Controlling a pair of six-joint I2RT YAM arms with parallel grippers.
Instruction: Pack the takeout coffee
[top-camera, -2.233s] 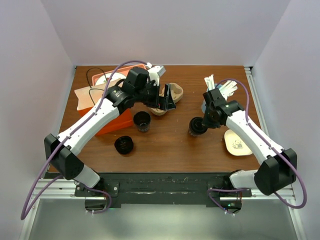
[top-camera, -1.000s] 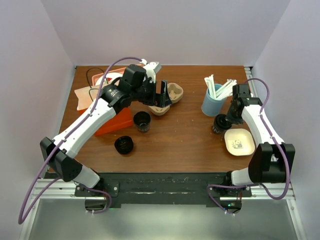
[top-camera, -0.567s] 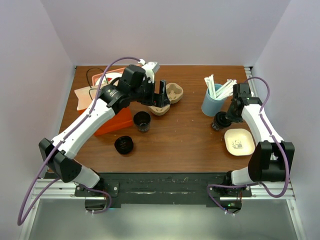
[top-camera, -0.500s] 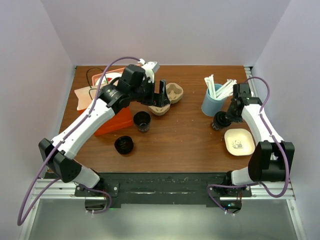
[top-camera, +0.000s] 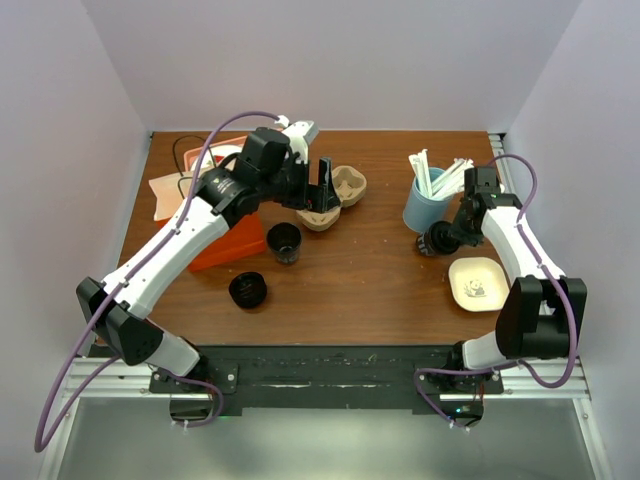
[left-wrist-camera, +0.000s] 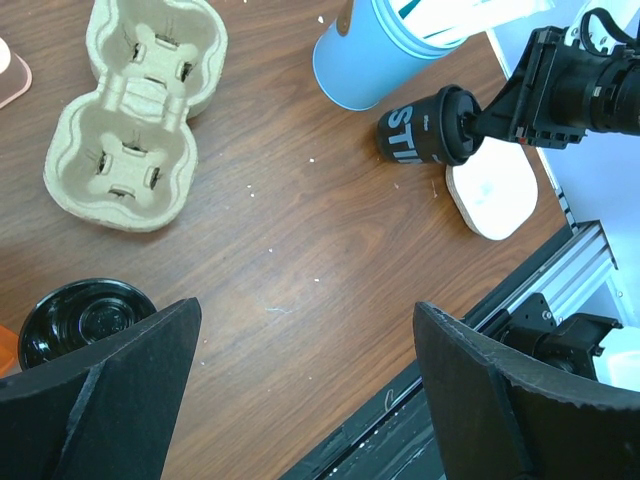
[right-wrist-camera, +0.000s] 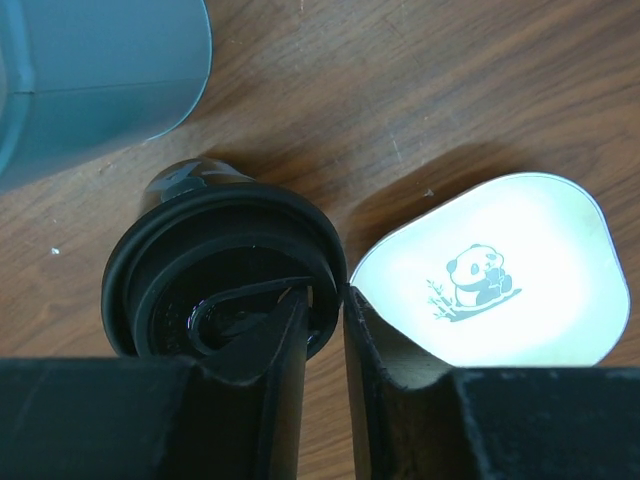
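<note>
Big change first: a couple of seconds back the takeout coffee (top-camera: 432, 240), the small dark paper cup with the round black plastic sip lid, was further left on the brown wooden bench (top-camera: 350, 275). Now the right hand (right-wrist-camera: 325, 315) has dragged it closer to the tall light-blue plastic cup of white stirrers (top-camera: 422, 208). It sits just on the near side of that blue cup, between it and the little white panda-print dish (right-wrist-camera: 500, 260).

My read is that this doesn't help the packing much (assuming the coffee is meant for the carrier). The beige moulded-pulp two-cup carrier (top-camera: 335, 195) is well to the left of the blue cup, so the coffee is now further from it and nothing is packed yet. The left hand (top-camera: 322, 185) hangs over the carrier, spread wide with nothing in it.

The right hand comes in over the lid, its fingers (right-wrist-camera: 285, 335) straddling the rim: one in the sunken top, one outside. They're close together, but there's a sliver of daylight by the outer one. I can't tell if it's pinching the lid or letting go.
</note>
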